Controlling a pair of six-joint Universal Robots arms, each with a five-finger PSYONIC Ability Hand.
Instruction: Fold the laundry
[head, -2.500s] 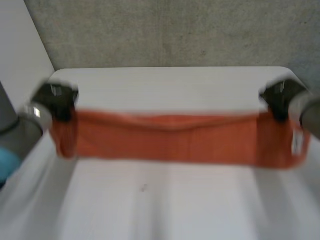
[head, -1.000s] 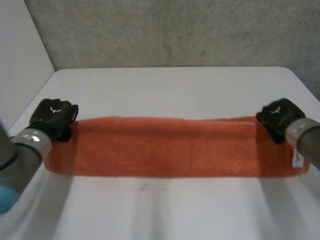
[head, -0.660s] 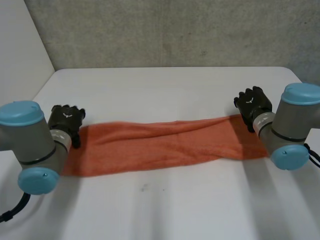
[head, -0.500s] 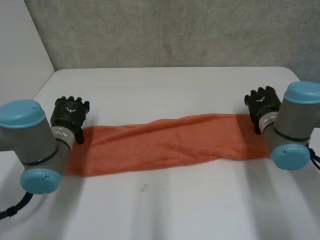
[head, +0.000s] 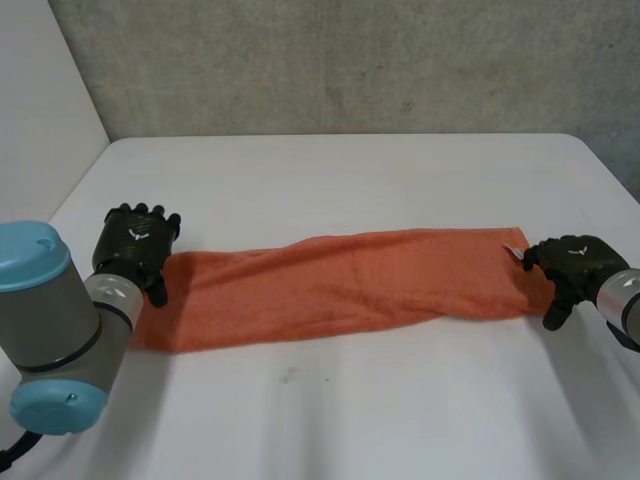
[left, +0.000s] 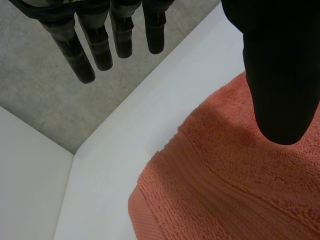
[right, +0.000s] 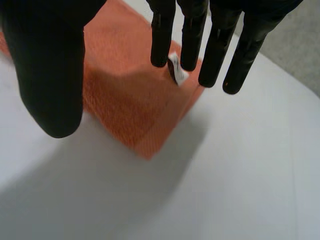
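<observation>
At the left, the left hand (head: 138, 243) hangs over the left end of the orange towel (head: 340, 285). Its fingers (left: 100, 45) are straight and held well away from the thumb, gripping nothing. The towel lies on the white table (head: 350, 170) as a long narrow strip running left to right across the middle, a little rumpled along its far edge. At its right end, by a small white tag (right: 176, 70), the right hand (head: 575, 262) hovers with fingers straight and spread, nothing pinched.
</observation>
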